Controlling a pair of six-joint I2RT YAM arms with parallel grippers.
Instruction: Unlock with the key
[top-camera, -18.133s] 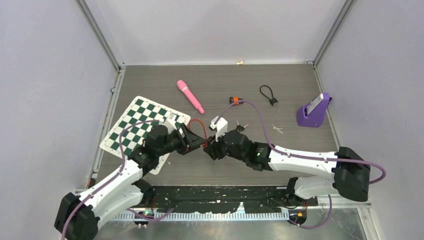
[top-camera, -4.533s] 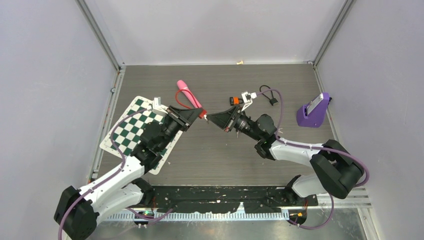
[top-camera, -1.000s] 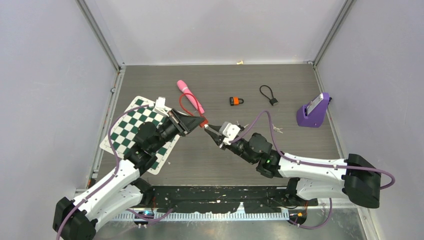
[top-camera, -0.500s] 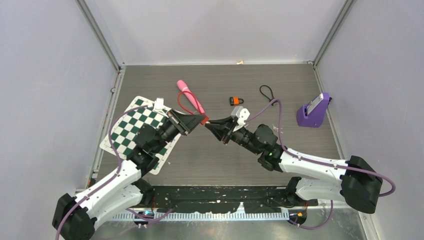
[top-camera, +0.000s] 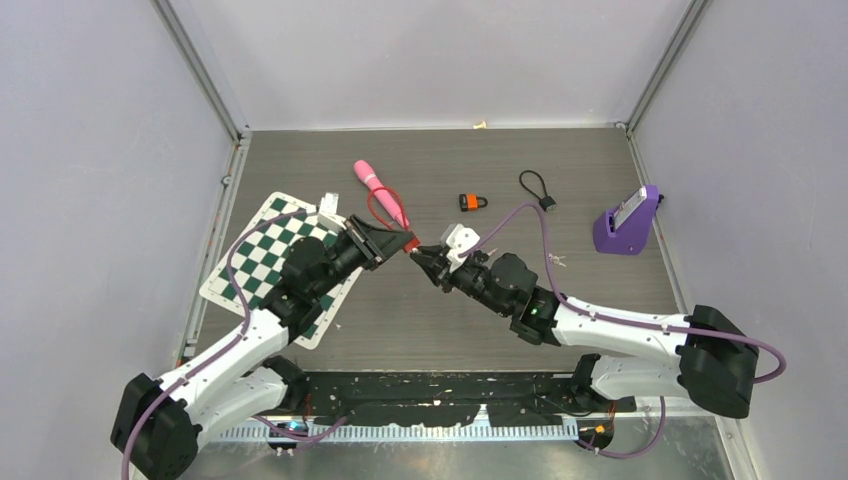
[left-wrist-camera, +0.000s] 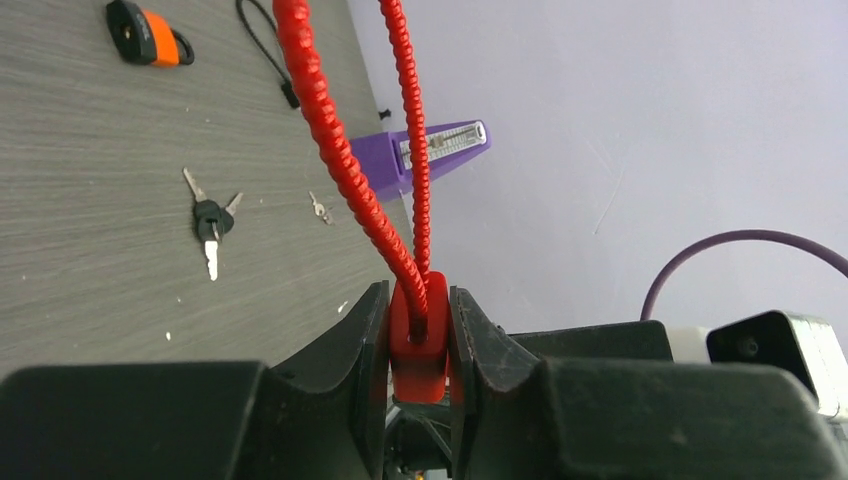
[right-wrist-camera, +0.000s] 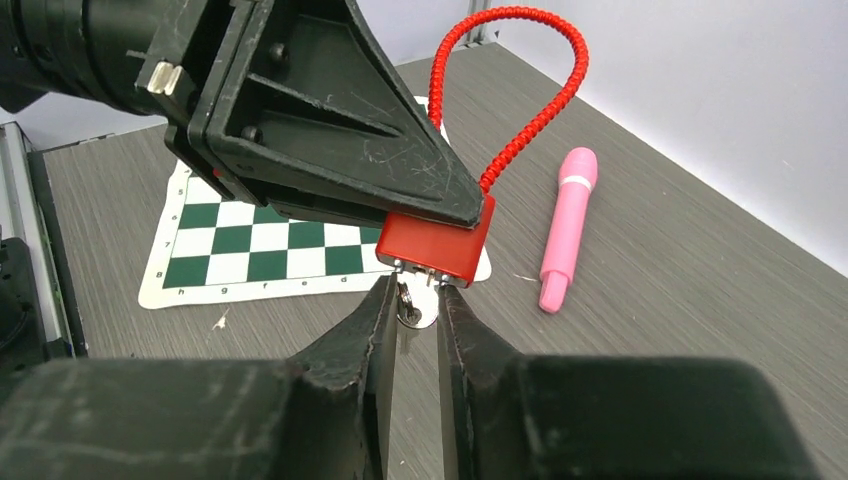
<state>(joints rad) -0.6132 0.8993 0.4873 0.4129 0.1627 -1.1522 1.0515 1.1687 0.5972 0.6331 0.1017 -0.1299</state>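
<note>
A red padlock (top-camera: 409, 243) with a red cable loop (right-wrist-camera: 530, 110) hangs in the air above the table's middle. My left gripper (top-camera: 396, 242) is shut on the padlock's body (left-wrist-camera: 418, 340), and the cable (left-wrist-camera: 340, 150) rises out of it. From the right, my right gripper (top-camera: 424, 257) meets the padlock's underside (right-wrist-camera: 435, 240). Its fingers are shut on a small silver key (right-wrist-camera: 418, 305) whose tip sits at the lock's bottom face. How deep the key's blade goes is hidden.
A green-and-white chessboard mat (top-camera: 262, 262) lies under the left arm. A pink stick (top-camera: 380, 192), an orange-and-black padlock (top-camera: 471, 202), a black cable loop (top-camera: 536, 187), a purple stand (top-camera: 628, 222) and loose keys (left-wrist-camera: 210, 222) lie on the table.
My right wrist has rolled back and forth at the padlock's underside, its camera housing swinging up and then back down. The left gripper has closed on the padlock, and the cable loop has shifted a little.
</note>
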